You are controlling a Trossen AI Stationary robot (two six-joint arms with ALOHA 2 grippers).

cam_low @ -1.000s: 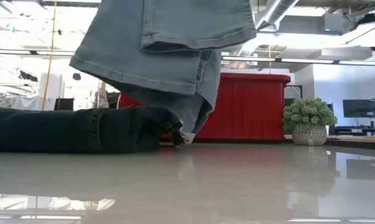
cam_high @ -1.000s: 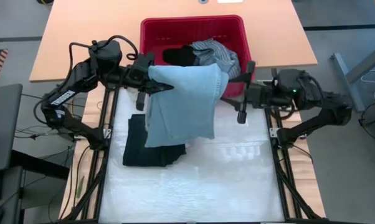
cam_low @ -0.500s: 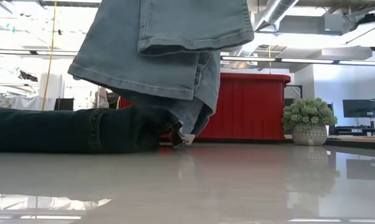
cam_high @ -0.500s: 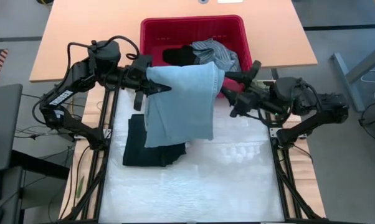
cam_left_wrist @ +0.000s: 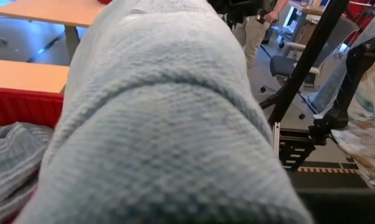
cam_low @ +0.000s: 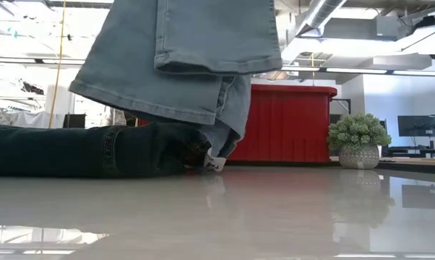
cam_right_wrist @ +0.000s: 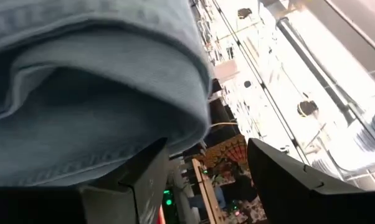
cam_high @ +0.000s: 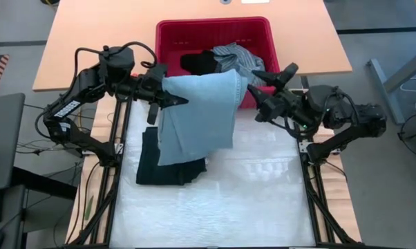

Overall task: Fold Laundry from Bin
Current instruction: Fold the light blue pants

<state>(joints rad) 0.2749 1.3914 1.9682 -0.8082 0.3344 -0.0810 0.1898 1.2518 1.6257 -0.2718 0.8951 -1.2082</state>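
The light blue jeans (cam_high: 197, 114) hang from my left gripper (cam_high: 168, 97), which is shut on them in front of the red bin (cam_high: 263, 31). Their lowest fold (cam_low: 216, 155) reaches down to the dark navy piece (cam_high: 168, 167), which lies flat on the table. A striped shirt (cam_high: 239, 59) and a black piece (cam_high: 197, 62) lie in the bin. My right gripper (cam_high: 260, 93) stands open, level, next to the jeans' upper right corner (cam_high: 241, 77). Its fingers (cam_right_wrist: 144, 177) have only open room between them; whether one touches the denim I cannot tell. My left gripper holds the jeans at their upper left corner (cam_high: 175, 88), coming in level from the table's left. The denim (cam_left_wrist: 162, 124) drapes over the fingers and hides the place of contact. The jeans hang below in several layers, their hem (cam_low: 145, 101) clear of the table.
The white table top (cam_high: 263, 200) stretches from the garments toward the near and right edges. Black frame rails (cam_high: 312, 187) run along both sides. A wooden desk (cam_high: 90, 41) lies behind the bin. A small potted plant (cam_low: 358, 141) stands beyond the table on the right.
My right gripper has rolled about its own axis and swung slightly toward the far edge and the jeans' upper right corner, its gap unchanged. The hanging jeans have swung a little toward the table's left; their lowest fold stays on the dark piece.
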